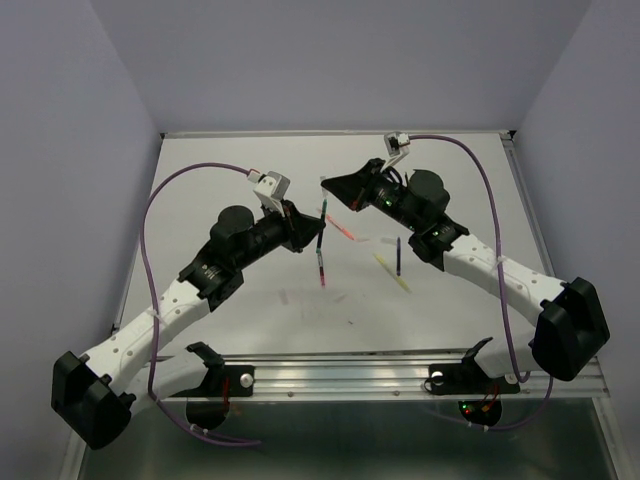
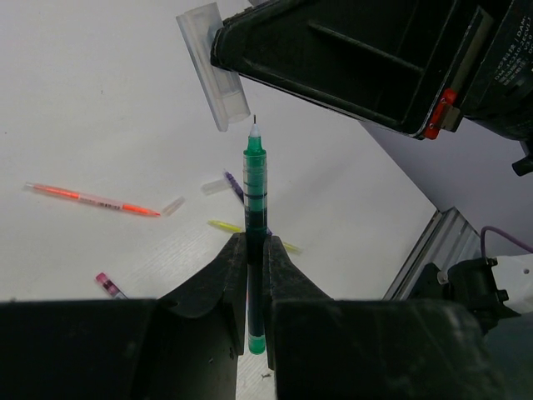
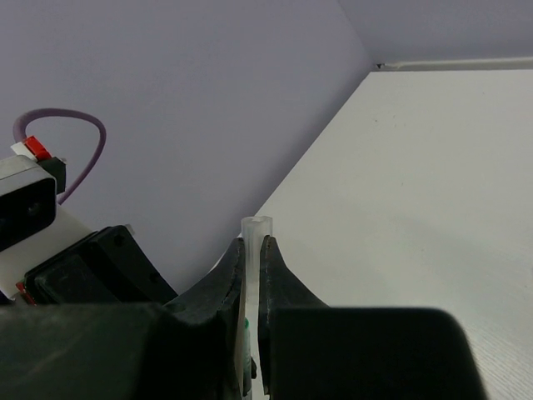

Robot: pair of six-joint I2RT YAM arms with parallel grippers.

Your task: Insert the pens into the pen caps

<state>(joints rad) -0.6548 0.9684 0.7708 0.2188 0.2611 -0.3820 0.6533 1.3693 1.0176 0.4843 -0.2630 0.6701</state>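
Note:
My left gripper point(image 2: 254, 260) is shut on a dark green pen point(image 2: 255, 187), which points up out of the jaws, tip forward. My right gripper point(image 3: 254, 248) is shut on a pale translucent pen cap point(image 3: 256, 227). In the left wrist view the cap point(image 2: 213, 68) sticks out of the right gripper point(image 2: 333, 58), just above and left of the pen tip, with a small gap between them. In the top view the left gripper point(image 1: 312, 230) and right gripper point(image 1: 330, 186) face each other above the table's middle, the green pen point(image 1: 327, 210) between them.
On the table lie an orange-pink pen point(image 2: 92, 199) with a loose cap point(image 2: 173, 206) at its tip, a yellow pen point(image 2: 225, 226), a dark blue pen point(image 2: 234, 184) beside another cap point(image 2: 214, 187), and a red pen point(image 1: 321, 266). A metal rail point(image 1: 350, 372) lines the near edge.

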